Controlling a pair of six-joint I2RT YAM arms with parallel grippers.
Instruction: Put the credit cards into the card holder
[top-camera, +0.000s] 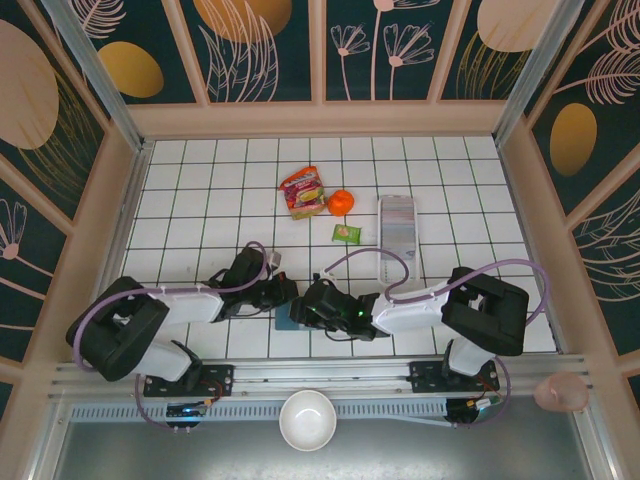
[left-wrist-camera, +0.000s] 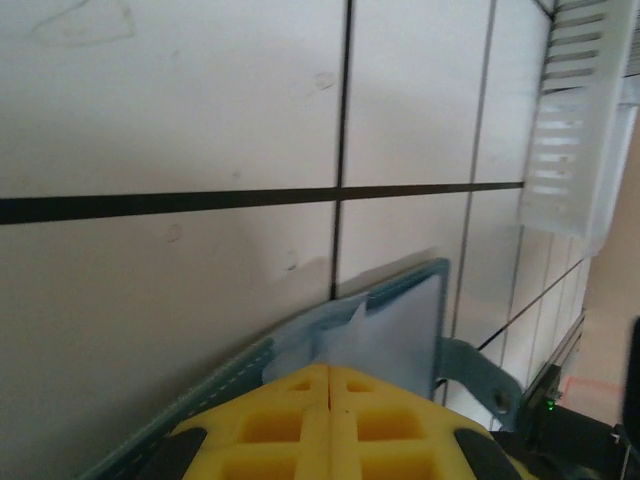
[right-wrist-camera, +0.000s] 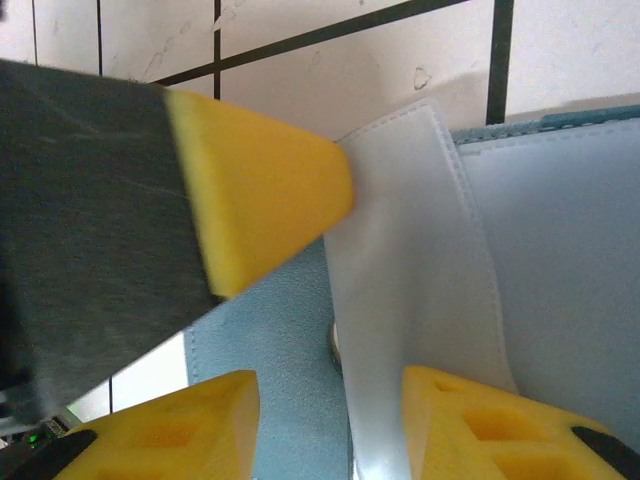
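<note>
— White-tiled tabletop (top-camera: 200, 180) with dark grout lines, boxed in by teal panels painted with pale flowers; where is the work going on?

— Near the front edge, between the two arms; the small flat dark teal folding card holder (top-camera: 288, 320) lies opened out, its paler blue-grey inside facing up; both wrists crowd over it.

— What have the left jaws got?

— They are pressed fully together, yellow pads meeting with no gap; the holder's stitched teal edge runs in under them and lifts off the tiles with a shadow beneath, but they are at the edge of the pale pocket flap; my guess is they work at the flap to lift the pocket open.

— And the right jaws?

— Parted partway, clamping nothing; they stand astride the pale translucent pocket flap (right-wrist-camera: 420, 250), which rises between the pads; that looks like a set-up to catch the flap and pull the pocket open.

— Anything else close by?

— No; the long clear plastic tray (top-camera: 397, 225), the small green snack packet (top-camera: 347, 233), the red snack bag (top-camera: 302, 192) and the orange fruit (top-camera: 341, 202) sit well apart, farther back, out of the arms' way; a white bowl (top-camera: 307, 420) rests off the tiles, in front of the bases.
</note>
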